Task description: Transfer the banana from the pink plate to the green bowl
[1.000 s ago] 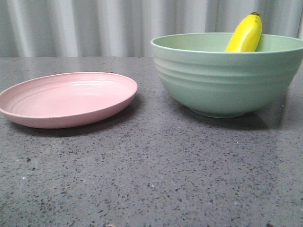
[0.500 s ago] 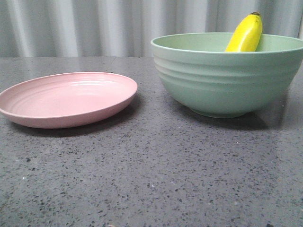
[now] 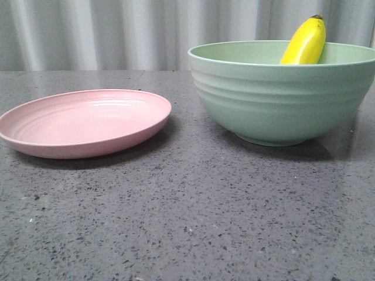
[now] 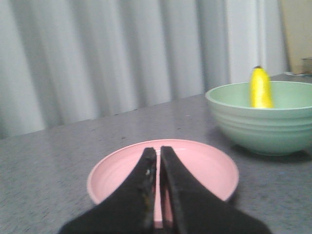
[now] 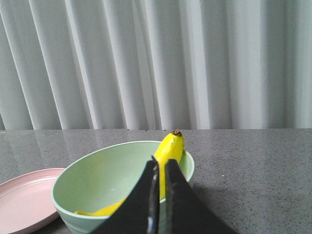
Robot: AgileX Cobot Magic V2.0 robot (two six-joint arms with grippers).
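Front view: the green bowl (image 3: pixel 282 91) stands on the right of the speckled grey table (image 3: pixel 193 216), and the banana (image 3: pixel 304 42) is inside it, its upper part leaning on the far rim with the dark tip pointing up above the edge. The pink plate (image 3: pixel 85 122) lies on the left of the table, apart from the bowl, with nothing on it. A pale pleated curtain (image 3: pixel 117 32) closes the background. Neither arm shows in this view.

Left wrist view: the left gripper (image 4: pixel 158 158) has its 2 dark fingers (image 4: pixel 141 190) pressed together, only a thin slit between them and nothing held. They are seen over the pink plate (image 4: pixel 204 168), whose faint rings are visible; whether they touch it cannot be told. The green bowl (image 4: pixel 265 124) stands beyond the plate, with the banana (image 4: pixel 261 87) rising upright from it against the rim. The curtain (image 4: pixel 107 63) hangs behind.

Right wrist view: the right gripper (image 5: pixel 161 168) also has its 2 fingers (image 5: pixel 178 204) pressed together, empty. They are seen in front of the green bowl (image 5: pixel 92 178). The banana (image 5: pixel 170 146) lies curved inside, its lower end down on the bowl's floor and its dark tip propped above the far rim. Part of the pink plate (image 5: pixel 22 197) shows just beside the bowl. The curtain (image 5: pixel 195 63) fills the upper part.
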